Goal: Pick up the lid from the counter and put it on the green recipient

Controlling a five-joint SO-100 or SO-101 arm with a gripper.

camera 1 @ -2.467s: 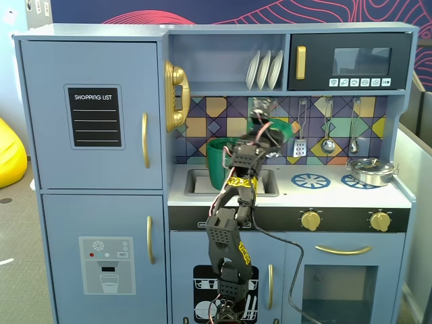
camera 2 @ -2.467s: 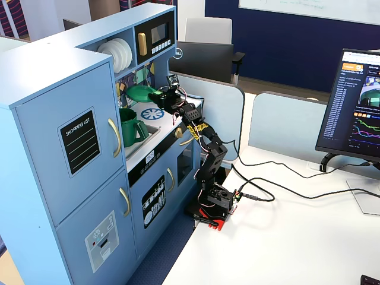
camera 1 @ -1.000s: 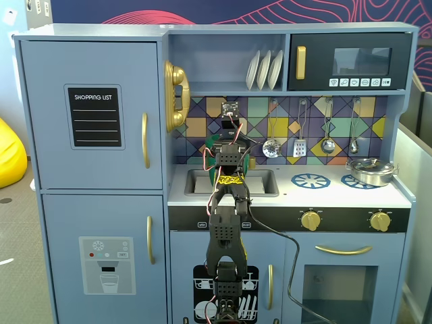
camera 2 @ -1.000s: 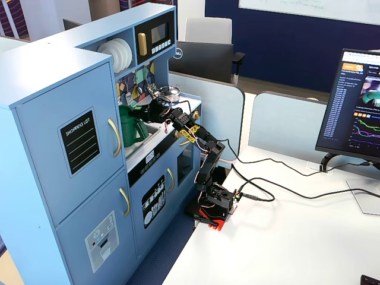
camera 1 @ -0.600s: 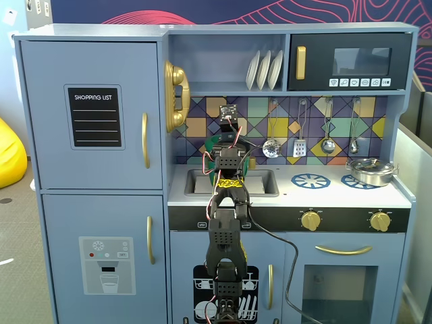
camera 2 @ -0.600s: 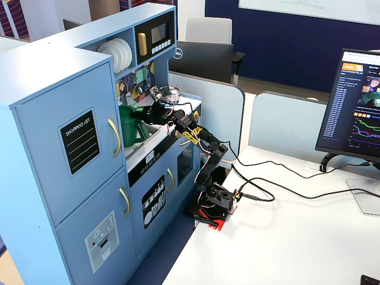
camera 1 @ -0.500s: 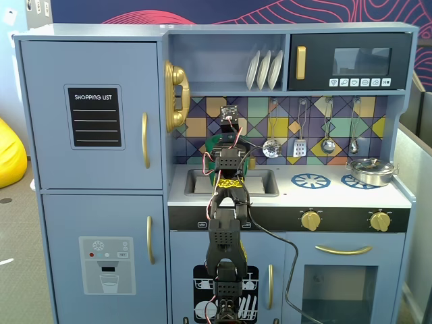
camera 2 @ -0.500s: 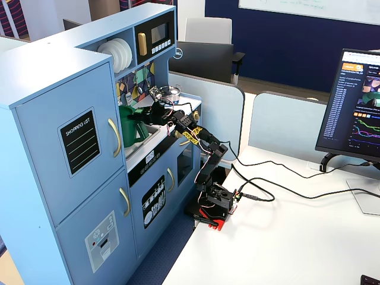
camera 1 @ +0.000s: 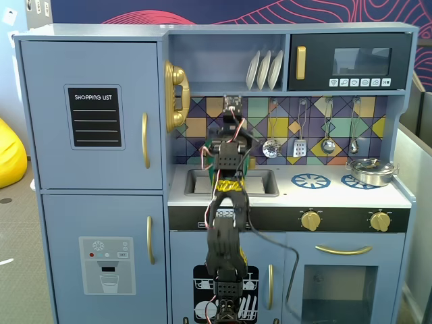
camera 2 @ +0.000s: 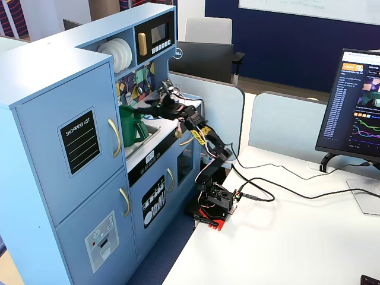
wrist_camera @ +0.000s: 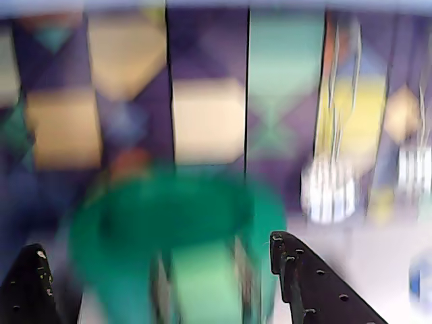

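The tool (wrist_camera: 155, 270) hung over the green recipient (wrist_camera: 169, 229) in the blurred wrist view, its two black fingers (wrist_camera: 297, 270) spread wide with nothing visible between them. In a fixed view the green recipient (camera 2: 132, 126) stood in the toy kitchen's sink. The lid couldn't be made out anywhere.

A light-blue wooden toy kitchen (camera 1: 94, 121) fills a fixed view. On its white counter (camera 1: 398, 196) a shiny silver metal pot (camera 1: 368, 171) stands on a blue spoked burner ring (camera 1: 352, 181), and a second ring (camera 1: 310, 181) lies left of it. Metal utensils (camera 1: 300, 145) hang on the coloured tile wall. White plates (camera 1: 264, 69) stand on the shelf beside a black microwave (camera 1: 351, 62). A gold toy telephone (camera 1: 175, 96) hangs at the left.
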